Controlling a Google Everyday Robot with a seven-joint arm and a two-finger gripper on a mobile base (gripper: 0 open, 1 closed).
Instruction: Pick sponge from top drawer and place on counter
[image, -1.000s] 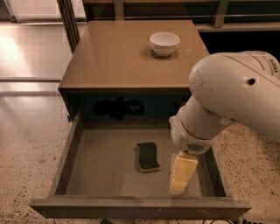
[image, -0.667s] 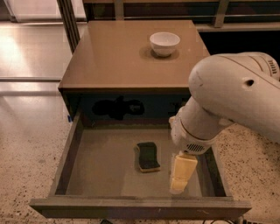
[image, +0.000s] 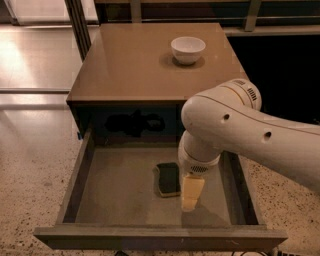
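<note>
The top drawer (image: 105, 200) is pulled open below the counter (image: 130, 65). The sponge (image: 168, 179), dark green face up with a yellow edge showing, lies flat on the drawer floor near the middle. My gripper (image: 190, 196) hangs down inside the drawer just to the right of the sponge, close beside it, with the tips low over the floor. The white arm reaches in from the right and hides the drawer's right part.
A white bowl (image: 188, 49) stands on the counter toward its back right. The drawer's low side walls and front panel (image: 150, 239) surround the gripper. Speckled floor (image: 30, 175) lies to the left. A dark opening (image: 135, 122) sits behind the drawer.
The arm and gripper have shifted left, so the gripper now hangs right beside the sponge. The sponge has not moved.
</note>
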